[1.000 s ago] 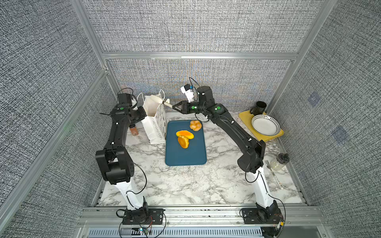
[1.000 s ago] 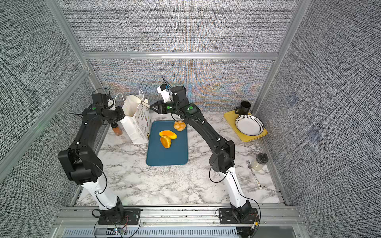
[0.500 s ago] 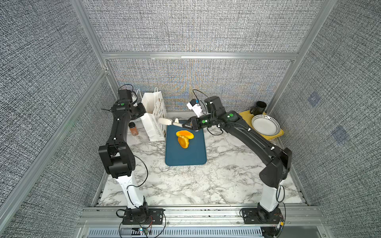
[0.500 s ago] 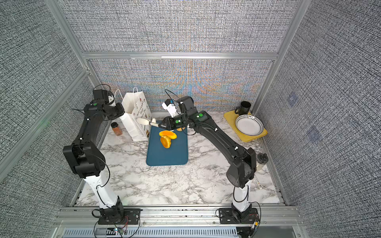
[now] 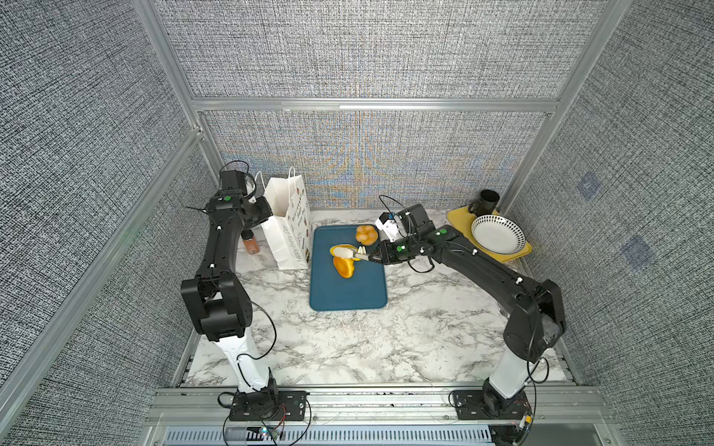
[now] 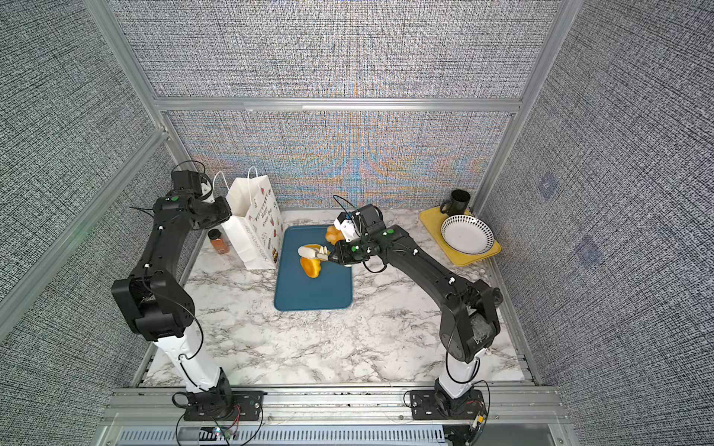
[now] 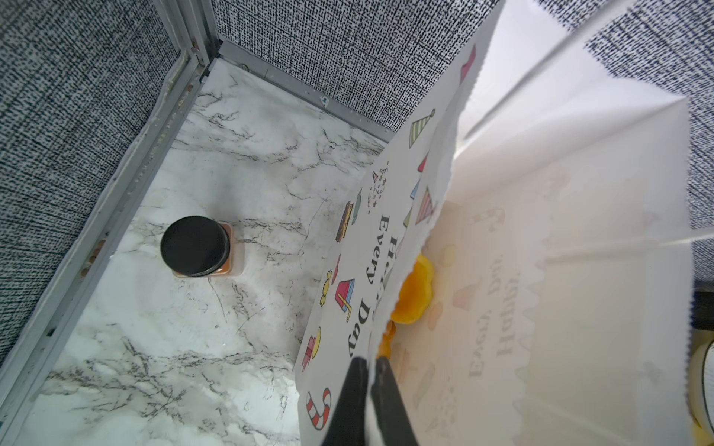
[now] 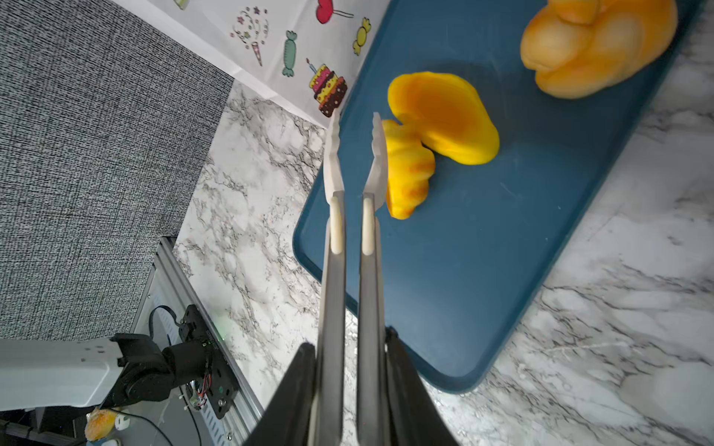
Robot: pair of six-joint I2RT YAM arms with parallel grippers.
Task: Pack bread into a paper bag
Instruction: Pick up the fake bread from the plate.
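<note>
Leftmost, left claw [image 7: 369, 363] pinched fully closed on the zigzag rim of the tall white paper bag [image 5: 288, 228], mouth open; orange-yellow bun [image 7: 411, 293] already inside. Next, dark blue plastic tray [image 5: 347, 293] bearing ridged yellow oval bun [image 8: 407, 170], glossy orange oval bun [image 8: 444, 116], golden-orange knotted roll [image 8: 595, 50]. Then right claw [image 8: 347, 340] gripping steel tongs with white tips [image 8: 332, 289], blades slightly parted and empty, just beside the yellow bun, perhaps touching. Likely light, soft, slick-glazed, easily dented: best pinched gently across the narrow middle.

The paper bag [image 7: 347, 251] hides most of the orange bun [image 7: 413, 293] inside it.
</note>
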